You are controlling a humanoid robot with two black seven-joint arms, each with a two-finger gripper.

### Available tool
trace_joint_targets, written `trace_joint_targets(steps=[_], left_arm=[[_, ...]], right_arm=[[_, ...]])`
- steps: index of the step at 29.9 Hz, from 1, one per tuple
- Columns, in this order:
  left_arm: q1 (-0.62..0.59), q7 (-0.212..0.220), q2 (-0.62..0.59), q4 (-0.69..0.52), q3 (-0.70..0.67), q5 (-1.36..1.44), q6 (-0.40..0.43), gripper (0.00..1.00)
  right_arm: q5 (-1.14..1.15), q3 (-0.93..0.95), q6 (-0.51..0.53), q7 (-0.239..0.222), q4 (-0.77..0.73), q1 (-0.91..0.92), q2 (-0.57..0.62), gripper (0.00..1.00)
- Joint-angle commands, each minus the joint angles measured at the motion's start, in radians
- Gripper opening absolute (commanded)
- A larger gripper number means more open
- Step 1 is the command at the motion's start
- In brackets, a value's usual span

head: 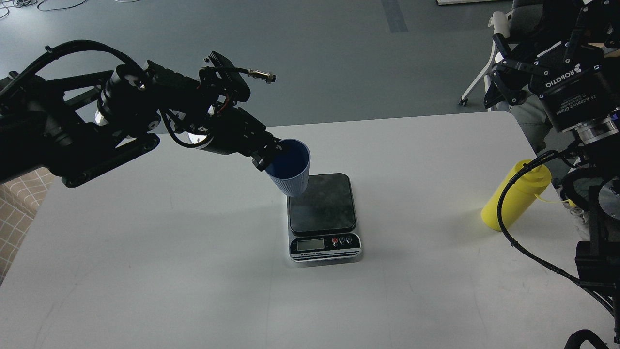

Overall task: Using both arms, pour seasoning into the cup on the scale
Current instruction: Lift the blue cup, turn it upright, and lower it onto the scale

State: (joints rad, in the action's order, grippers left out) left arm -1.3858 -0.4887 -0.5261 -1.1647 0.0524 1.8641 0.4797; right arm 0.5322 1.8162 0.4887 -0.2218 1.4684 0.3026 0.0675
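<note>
My left gripper (268, 151) is shut on the left rim of the light blue ribbed cup (292, 175). It holds the cup almost upright, mouth up, just over the back left corner of the scale (323, 215); whether the cup touches the dark platform I cannot tell. The scale stands at the table's middle, display toward me. The yellow seasoning bottle (512, 198) stands at the table's right edge, its nozzle hidden behind a black cable. My right gripper (500, 71) is open and empty, high above and behind the bottle.
The white table (193, 271) ends just right of the bottle and just behind the scale's far side. A black cable (503, 228) of my right arm loops in front of the bottle. A white chair frame (477, 80) stands on the floor beyond the table's back right corner.
</note>
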Motion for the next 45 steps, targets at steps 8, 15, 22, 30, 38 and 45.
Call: trace_joint_targets(steps=[8,15,22,30,38,45], left_arm=[[0.017,0.0,0.081,0.048,0.001,0.001,0.002,0.0],[0.017,0.0,0.136,0.114,0.001,0.0,-0.004,0.0],[0.036,0.0,0.143,0.114,0.001,0.003,-0.004,0.0],[0.051,0.0,0.144,0.119,0.0,0.0,-0.007,0.0],[0.051,0.0,0.162,0.151,-0.008,-0.017,-0.007,0.2],[0.05,0.0,0.179,0.157,-0.009,-0.079,0.003,0.57]], right_arm=[[0.0,0.002,0.0,0.005,0.007,-0.01,0.003,1.0],[0.0,0.002,0.0,0.005,0.021,-0.011,0.006,1.0],[0.0,0.003,0.0,0.005,0.027,-0.025,0.008,1.0],[0.0,0.003,0.0,0.005,0.03,-0.03,0.006,1.0],[0.0,0.002,0.0,0.004,0.029,-0.03,0.006,1.0],[0.002,0.002,0.0,0.004,0.029,-0.028,0.006,1.0]])
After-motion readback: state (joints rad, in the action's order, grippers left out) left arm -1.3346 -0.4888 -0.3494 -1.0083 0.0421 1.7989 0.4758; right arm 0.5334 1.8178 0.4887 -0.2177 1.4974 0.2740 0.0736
